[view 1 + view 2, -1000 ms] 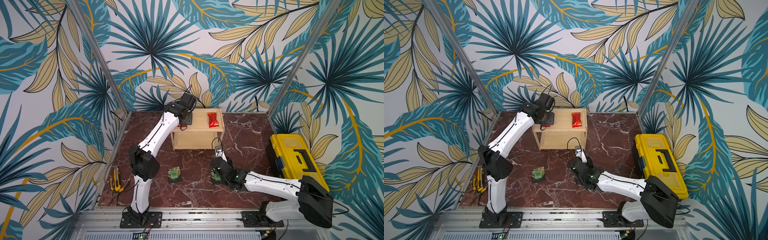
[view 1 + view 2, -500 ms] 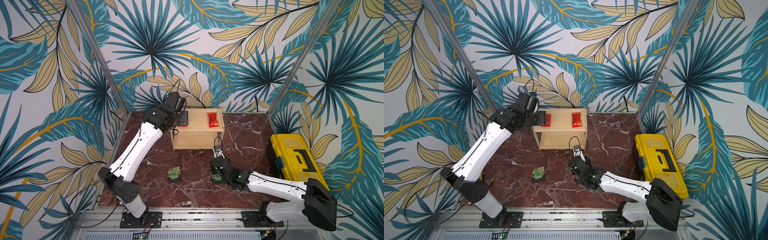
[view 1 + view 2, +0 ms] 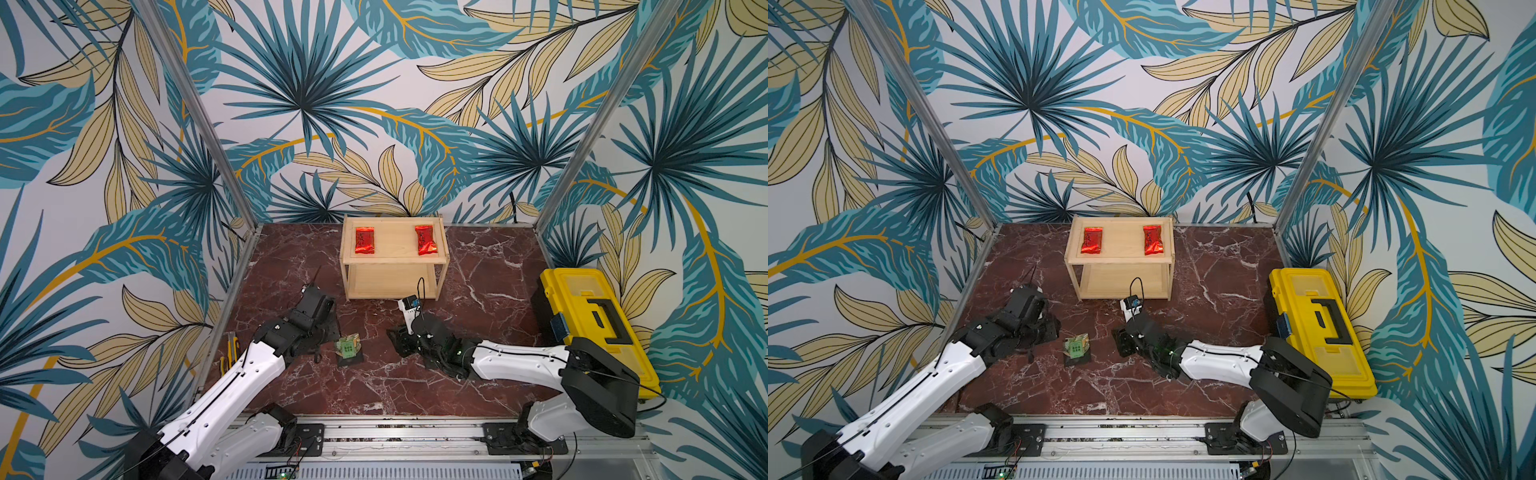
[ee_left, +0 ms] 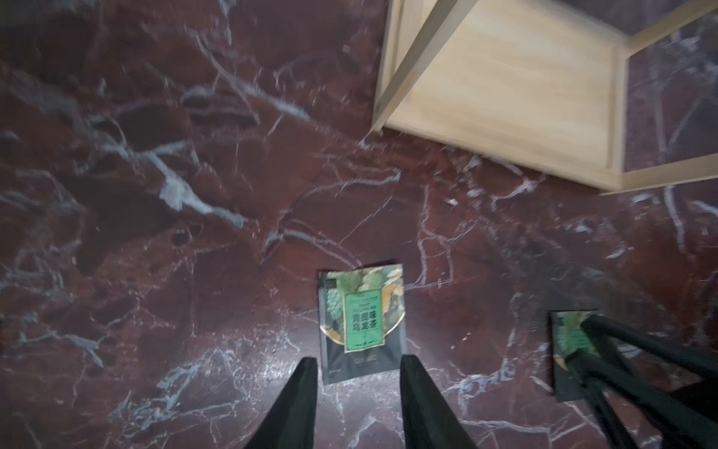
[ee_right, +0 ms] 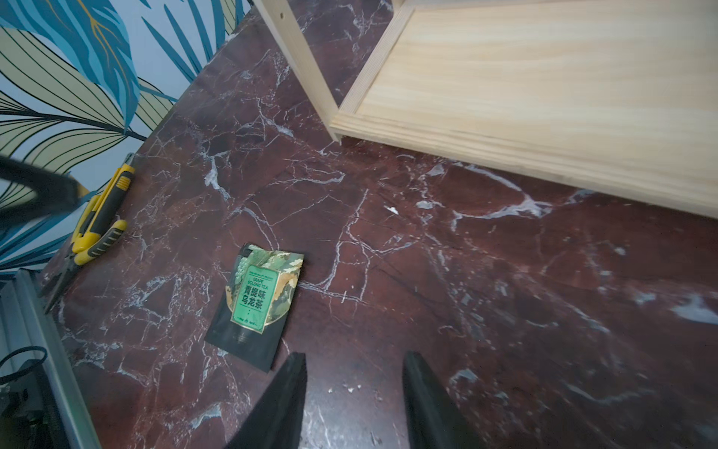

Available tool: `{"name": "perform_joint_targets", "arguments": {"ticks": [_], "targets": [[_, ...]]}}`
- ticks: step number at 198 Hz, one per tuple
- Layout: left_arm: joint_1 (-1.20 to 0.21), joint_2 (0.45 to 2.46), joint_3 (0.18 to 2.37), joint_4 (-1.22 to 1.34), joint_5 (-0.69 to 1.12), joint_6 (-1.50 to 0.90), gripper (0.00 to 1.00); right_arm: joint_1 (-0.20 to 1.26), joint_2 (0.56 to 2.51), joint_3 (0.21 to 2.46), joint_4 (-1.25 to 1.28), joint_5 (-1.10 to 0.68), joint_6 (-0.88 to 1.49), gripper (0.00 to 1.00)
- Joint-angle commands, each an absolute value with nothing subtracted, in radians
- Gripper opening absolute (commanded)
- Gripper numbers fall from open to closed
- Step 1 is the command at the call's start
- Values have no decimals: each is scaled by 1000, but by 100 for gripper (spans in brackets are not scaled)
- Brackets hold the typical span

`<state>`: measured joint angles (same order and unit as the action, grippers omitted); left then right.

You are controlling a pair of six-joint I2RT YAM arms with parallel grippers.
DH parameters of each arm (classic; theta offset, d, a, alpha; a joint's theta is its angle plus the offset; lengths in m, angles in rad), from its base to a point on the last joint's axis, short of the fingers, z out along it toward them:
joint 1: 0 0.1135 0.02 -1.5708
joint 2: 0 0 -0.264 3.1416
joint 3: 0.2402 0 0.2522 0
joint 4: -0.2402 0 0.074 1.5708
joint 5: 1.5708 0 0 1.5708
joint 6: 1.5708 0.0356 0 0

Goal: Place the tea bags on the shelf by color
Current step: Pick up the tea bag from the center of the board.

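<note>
Two red tea bags lie apart on the top board of the wooden shelf, seen in both top views. A green tea bag lies flat on the marble floor. My left gripper is open, low over the floor, and the bag's near edge shows between its fingertips. A second green tea bag lies to the right, partly covered by my right gripper's fingers. The right gripper is open over bare floor in front of the shelf. That second bag is hidden in the top views.
A yellow toolbox stands against the right wall. Yellow-handled pliers lie by the left wall. The shelf's lower board has nothing on it. The metal rail runs along the front edge.
The left arm has swung from the shelf's top down to the floor beside the green tea bag. A red tea bag now lies on the shelf's left side. The right gripper moved to the left and a little lower.
</note>
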<state>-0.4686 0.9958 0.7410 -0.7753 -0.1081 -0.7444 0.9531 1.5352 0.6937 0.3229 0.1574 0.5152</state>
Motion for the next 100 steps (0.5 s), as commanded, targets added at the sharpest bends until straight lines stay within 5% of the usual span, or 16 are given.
{"name": "perform_joint_targets", "arguments": {"ticks": [1,57,100], "targets": [[-444,972,643,-614,-65,-811,35,959,1604,696,468,87,572,46],[-438,1068,506,-360,137,-771,32,966,1756,732,587,50,646,45],[-434,1072,454,-340,78,-779,31,966,1825,778,602,15,654,45]]}}
